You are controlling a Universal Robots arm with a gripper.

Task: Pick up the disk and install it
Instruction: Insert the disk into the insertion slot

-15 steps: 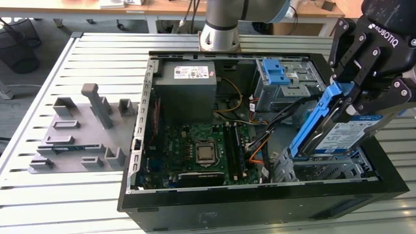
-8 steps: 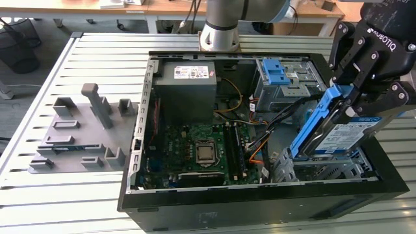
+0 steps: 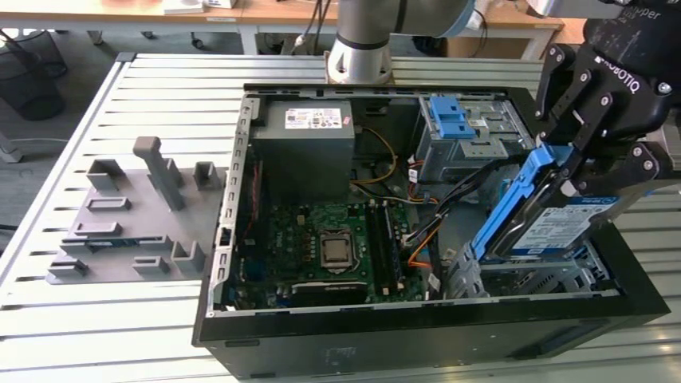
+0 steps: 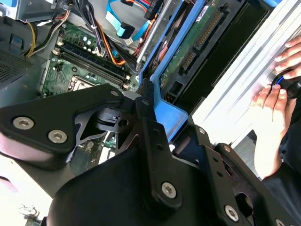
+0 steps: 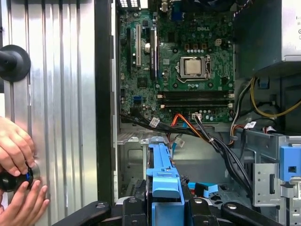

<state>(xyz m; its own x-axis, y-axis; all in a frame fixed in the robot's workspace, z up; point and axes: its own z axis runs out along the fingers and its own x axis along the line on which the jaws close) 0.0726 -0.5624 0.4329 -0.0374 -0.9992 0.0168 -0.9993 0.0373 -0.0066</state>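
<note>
My gripper [image 3: 575, 171] is shut on the disk [image 3: 559, 227], a silver drive with a white-and-blue label and blue rails. The disk hangs tilted on edge over the metal drive bay [image 3: 548, 275] at the front corner of the open computer case [image 3: 426, 331], on the exterior view's right. Its lower end sits at the bay's opening. The second wrist view has the disk's green circuit side [image 4: 197, 42] and blue rail [image 4: 164, 113] clamped between my black fingers [image 4: 146, 101]. In the first wrist view the blue rail [image 5: 162, 181] stands above the gripper [image 5: 162, 209].
Inside the case lie the motherboard [image 3: 330, 239], a grey power-supply box [image 3: 303, 152], a blue latch piece [image 3: 452, 120] and loose cables [image 5: 211, 141]. A grey fixture [image 3: 139, 215] stands on the slatted table. A person's hands [image 5: 16, 155] hold a black knob beside the case.
</note>
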